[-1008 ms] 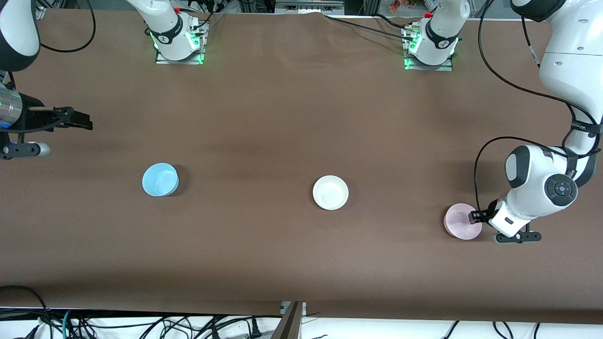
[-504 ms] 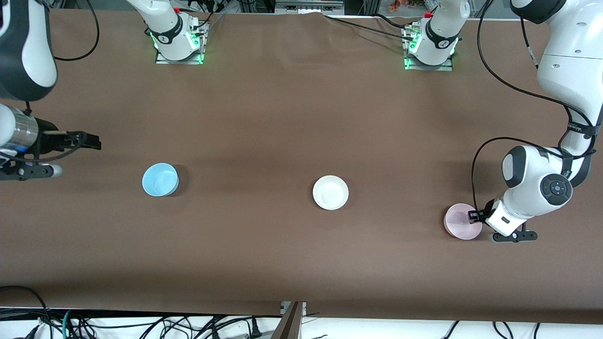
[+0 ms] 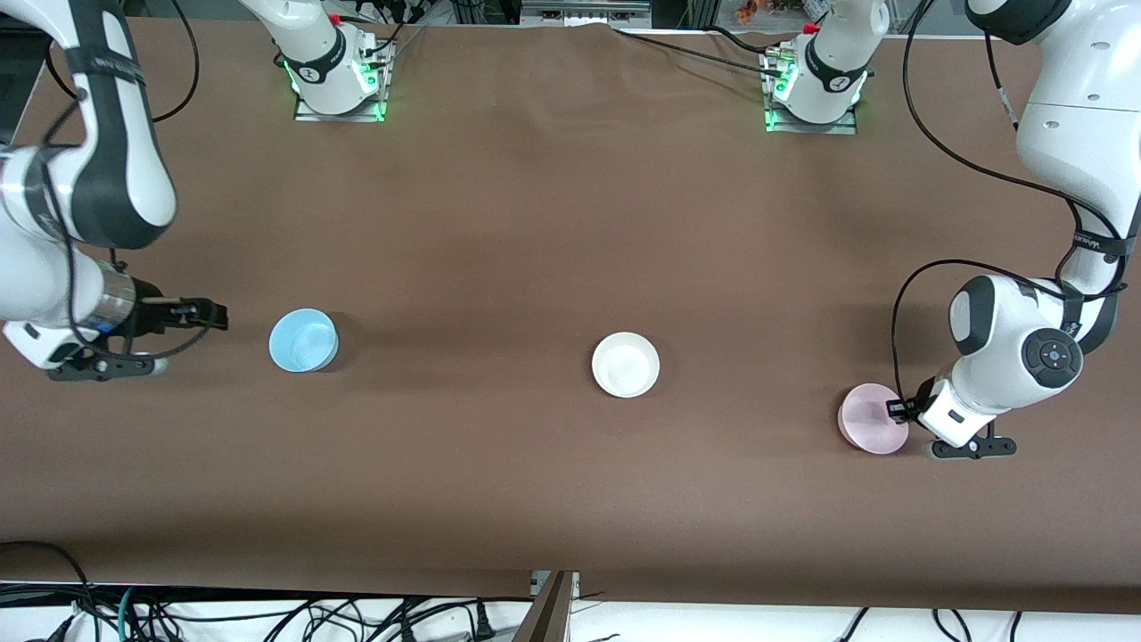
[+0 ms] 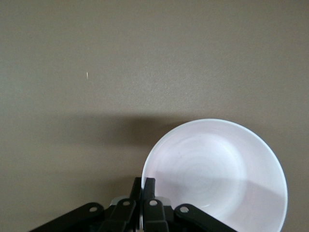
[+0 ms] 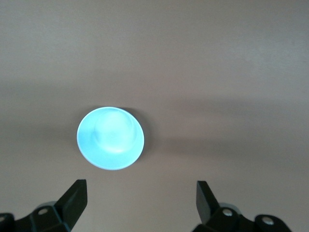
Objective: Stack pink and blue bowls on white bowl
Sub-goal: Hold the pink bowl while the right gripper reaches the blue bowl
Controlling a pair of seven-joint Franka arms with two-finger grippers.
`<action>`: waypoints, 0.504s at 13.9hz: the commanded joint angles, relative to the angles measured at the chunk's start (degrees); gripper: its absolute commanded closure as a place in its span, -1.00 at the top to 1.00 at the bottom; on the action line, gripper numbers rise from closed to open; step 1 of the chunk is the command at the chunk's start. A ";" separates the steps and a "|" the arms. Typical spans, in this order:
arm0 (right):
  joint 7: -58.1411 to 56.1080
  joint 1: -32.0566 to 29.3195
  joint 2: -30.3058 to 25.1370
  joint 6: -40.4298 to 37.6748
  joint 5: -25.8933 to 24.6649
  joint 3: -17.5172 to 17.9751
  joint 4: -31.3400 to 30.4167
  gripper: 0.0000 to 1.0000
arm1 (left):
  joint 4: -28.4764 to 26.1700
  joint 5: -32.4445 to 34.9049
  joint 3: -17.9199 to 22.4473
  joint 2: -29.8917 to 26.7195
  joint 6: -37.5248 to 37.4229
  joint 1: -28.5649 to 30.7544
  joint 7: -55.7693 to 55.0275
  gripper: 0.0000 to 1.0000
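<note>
The pink bowl (image 3: pixel 872 419) sits toward the left arm's end of the table. My left gripper (image 3: pixel 894 410) is shut on its rim; in the left wrist view the fingers (image 4: pixel 144 189) pinch the edge of the pink bowl (image 4: pixel 217 174). The white bowl (image 3: pixel 626 364) sits near the table's middle. The blue bowl (image 3: pixel 303 340) sits toward the right arm's end. My right gripper (image 3: pixel 214 315) is open and empty, high beside the blue bowl; the right wrist view shows the blue bowl (image 5: pixel 110 137) ahead of the spread fingers (image 5: pixel 76 195).
The brown table (image 3: pixel 535 223) carries only the three bowls. The arm bases (image 3: pixel 334 80) stand along the table edge farthest from the front camera. Cables hang below the table's near edge (image 3: pixel 267 615).
My right arm has swung down and toward the blue bowl, ending still high beside it. My left gripper has stayed on the pink bowl's rim, and the bowl has shifted slightly.
</note>
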 commanded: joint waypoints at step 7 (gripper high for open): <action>0.40 -1.02 -0.19 12.53 0.32 -0.01 -9.48 1.00 | 0.28 0.88 -0.15 -0.07 0.43 -0.05 -1.90 -1.00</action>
